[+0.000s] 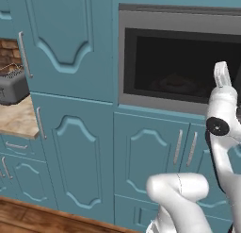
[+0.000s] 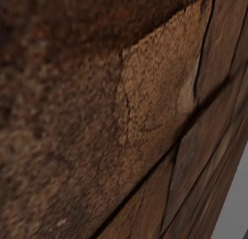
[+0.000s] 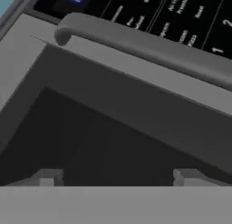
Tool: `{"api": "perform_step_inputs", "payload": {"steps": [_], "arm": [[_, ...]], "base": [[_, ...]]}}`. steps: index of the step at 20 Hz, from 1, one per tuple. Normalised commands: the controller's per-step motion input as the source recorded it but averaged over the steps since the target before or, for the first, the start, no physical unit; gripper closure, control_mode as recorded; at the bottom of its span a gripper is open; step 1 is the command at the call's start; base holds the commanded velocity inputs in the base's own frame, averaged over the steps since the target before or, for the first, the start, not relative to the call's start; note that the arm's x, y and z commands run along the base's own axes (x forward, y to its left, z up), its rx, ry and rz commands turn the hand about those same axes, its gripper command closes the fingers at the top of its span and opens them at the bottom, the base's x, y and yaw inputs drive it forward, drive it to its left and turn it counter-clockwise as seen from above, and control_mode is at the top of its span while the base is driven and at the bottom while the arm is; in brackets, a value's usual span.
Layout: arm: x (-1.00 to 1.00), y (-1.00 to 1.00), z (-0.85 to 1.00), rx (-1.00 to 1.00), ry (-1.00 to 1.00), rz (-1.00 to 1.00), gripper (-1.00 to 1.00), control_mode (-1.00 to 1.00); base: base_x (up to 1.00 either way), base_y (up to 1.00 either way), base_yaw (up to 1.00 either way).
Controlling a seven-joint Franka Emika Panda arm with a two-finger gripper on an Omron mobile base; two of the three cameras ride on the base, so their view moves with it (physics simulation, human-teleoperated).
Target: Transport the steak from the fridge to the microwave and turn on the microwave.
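The microwave [image 1: 126, 53] is a grey box built into the teal cupboards, and its dark glass door looks shut. Behind the glass a faint reddish lump [image 1: 176, 83] shows, probably the steak. The white arm rises at the right, with my gripper [image 1: 221, 75] up at the microwave's right side. In the hand view the curved grey bar handle [image 3: 149, 44] runs across just ahead of my gripper [image 3: 118, 177], with the black button panel [image 3: 181, 19] beyond it and the dark door glass [image 3: 113, 141] below it. The fingertips [image 3: 50, 177] stand wide apart with nothing between them. The fridge is out of view.
A small silver deep fryer [image 1: 12, 86] sits on a wooden counter [image 1: 19, 121] at the far left. Teal cupboard doors [image 1: 75, 147] with bar handles run below and beside the microwave. A rough brown brick surface [image 2: 121, 112] sits very close in the right base view.
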Motion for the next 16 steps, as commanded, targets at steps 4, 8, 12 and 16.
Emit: {"api": "perform_step_inputs", "payload": {"steps": [4, 8, 12, 16], "arm": [[-0.88, 0.04, 0.45, 0.0, -0.34, -0.12, -1.0, -1.0], [-0.92, 0.49, 0.28, 0.07, -0.1, -0.24, -1.0, -1.0], [-0.29, 0.74, -0.05, 0.04, 0.1, -0.22, -1.0, -1.0], [-0.36, 0.48, 0.0, 0.09, 0.13, -0.09, -1.0, -1.0]], "base": [[0.0, 0.0, 0.0], [0.0, 0.0, 0.0], [0.0, 0.0, 0.0], [0.0, 0.0, 0.0]]}}
